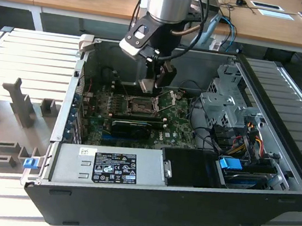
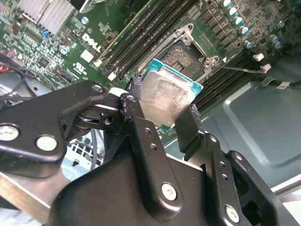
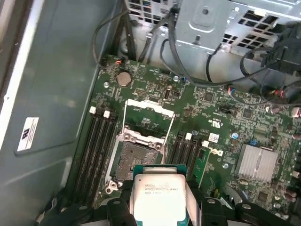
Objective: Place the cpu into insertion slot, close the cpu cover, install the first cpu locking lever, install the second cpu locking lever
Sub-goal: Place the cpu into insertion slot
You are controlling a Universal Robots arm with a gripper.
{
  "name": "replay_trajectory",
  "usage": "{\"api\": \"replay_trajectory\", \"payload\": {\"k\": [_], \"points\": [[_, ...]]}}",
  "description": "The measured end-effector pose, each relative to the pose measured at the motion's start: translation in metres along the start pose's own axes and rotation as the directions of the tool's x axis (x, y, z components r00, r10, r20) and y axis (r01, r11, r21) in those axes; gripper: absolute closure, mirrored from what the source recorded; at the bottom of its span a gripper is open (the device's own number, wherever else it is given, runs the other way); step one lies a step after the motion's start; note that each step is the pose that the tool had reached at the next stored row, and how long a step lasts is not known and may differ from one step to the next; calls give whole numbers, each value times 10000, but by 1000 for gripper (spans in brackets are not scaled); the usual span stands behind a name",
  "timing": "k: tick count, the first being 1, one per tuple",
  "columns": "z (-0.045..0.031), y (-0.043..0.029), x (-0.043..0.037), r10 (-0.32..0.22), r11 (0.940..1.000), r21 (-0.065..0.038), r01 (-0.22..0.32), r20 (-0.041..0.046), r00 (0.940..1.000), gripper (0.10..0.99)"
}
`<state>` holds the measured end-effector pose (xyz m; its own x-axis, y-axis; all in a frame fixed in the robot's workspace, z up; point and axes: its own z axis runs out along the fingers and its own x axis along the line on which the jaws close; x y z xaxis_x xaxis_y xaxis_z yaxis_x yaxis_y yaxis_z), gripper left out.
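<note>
Gripper: I see its two black fingers clamped on opposite edges of the cpu, hovering just above the insertion slot.
cpu: silver face outward, held clear of the insertion slot, not seated.
insertion slot: open, dark contacts showing.
cpu cover: swung up at the insertion slot's edge away from my gripper.
locking lever: thin rod, angled out beside the insertion slot.

Holds pale flat square chip in black tool, just above silver-rimmed square dark socket on green circuit board, inside open black metal computer case.
</note>
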<state>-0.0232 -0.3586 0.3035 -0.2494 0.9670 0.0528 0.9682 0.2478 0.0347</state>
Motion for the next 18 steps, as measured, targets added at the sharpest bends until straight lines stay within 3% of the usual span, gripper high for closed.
{"api": "replay_trajectory", "payload": {"k": [4,10,12,18], "points": [[31,-1,-2,958,9954,-52,-958,31,9954,557],[55,-2,-3,1599,9871,-90,-1599,47,9871,557],[97,-4,-5,1950,9808,-110,-1949,57,9808,557],[212,-12,-9,2081,9781,-118,-2080,61,9781,557]]}}
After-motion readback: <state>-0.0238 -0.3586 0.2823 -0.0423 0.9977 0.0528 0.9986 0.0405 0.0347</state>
